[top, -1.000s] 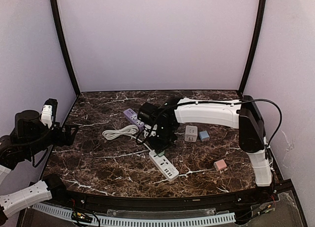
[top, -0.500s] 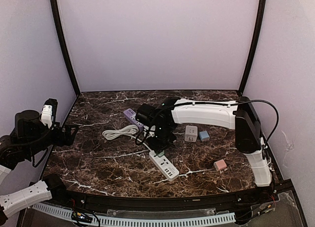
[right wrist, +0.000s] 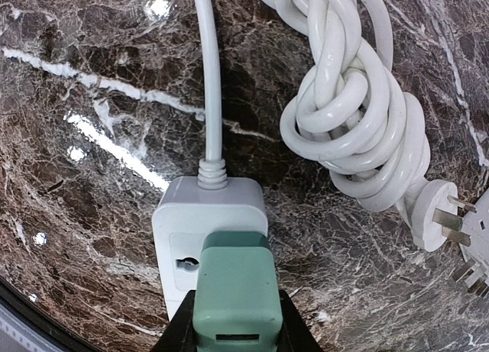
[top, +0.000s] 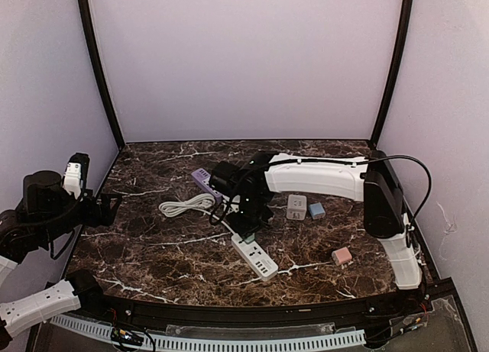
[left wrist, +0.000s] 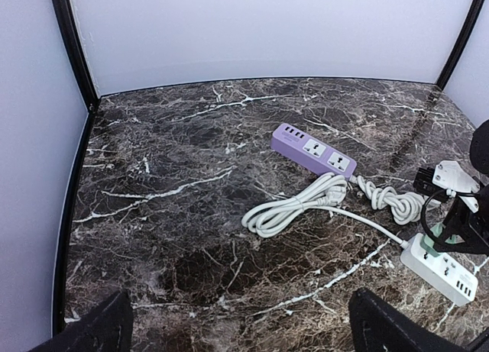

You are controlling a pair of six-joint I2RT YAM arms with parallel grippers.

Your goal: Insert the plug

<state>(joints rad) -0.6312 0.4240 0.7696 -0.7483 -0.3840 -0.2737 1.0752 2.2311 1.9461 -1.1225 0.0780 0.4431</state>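
A green plug (right wrist: 233, 295) is pinched between the black fingers (right wrist: 177, 331) of my right gripper (right wrist: 233, 325), which is shut on it. The plug stands over the first socket of the white power strip (right wrist: 208, 214), at the strip's cable end, and covers most of the socket face. Its prongs are hidden. From above, the right gripper (top: 246, 228) hangs over the strip (top: 256, 258) near the table's middle. My left gripper (left wrist: 241, 333) is open and empty, far off at the left wall (top: 107, 208).
A purple power strip (top: 205, 180) lies behind, with a coiled white cable (top: 186, 206) in front of it. A knotted cable bundle (right wrist: 359, 115) and its white plug (right wrist: 439, 218) lie right of the strip. Grey (top: 296, 207), blue (top: 316, 210) and pink (top: 341, 255) adapters sit to the right.
My right gripper has held almost still with the green plug, staying over the strip's cable end. The left arm has not moved.
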